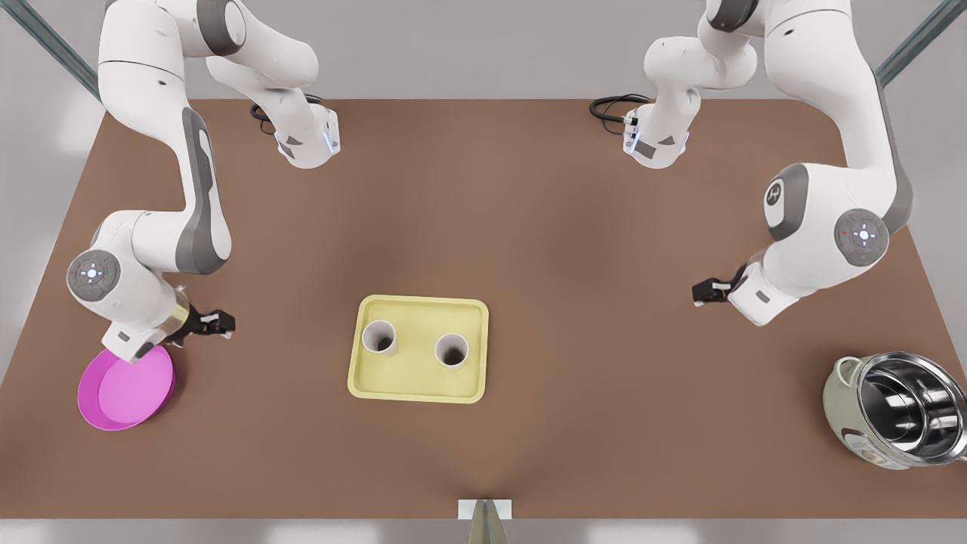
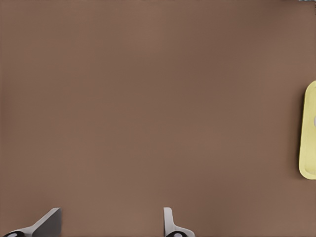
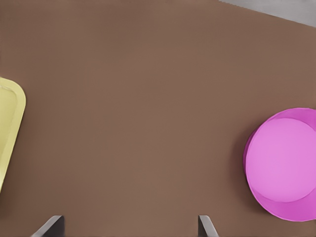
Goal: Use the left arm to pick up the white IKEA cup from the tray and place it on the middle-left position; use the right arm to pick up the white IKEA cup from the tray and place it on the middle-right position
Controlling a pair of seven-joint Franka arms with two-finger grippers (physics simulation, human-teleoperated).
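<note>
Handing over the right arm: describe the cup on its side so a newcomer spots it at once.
Find the yellow tray mid-table, between the open right gripper near the magenta dish and the open left gripper opposite. Two white cups stand apart in it. Yours is the cup on the dish's side, the front view's left.

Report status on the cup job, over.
Left pincer open, front view's right, off pale yellow rectangular tray. Right pincer open beside round magenta dish. Both white cups upright in tray. Paths unobstructed.
</note>
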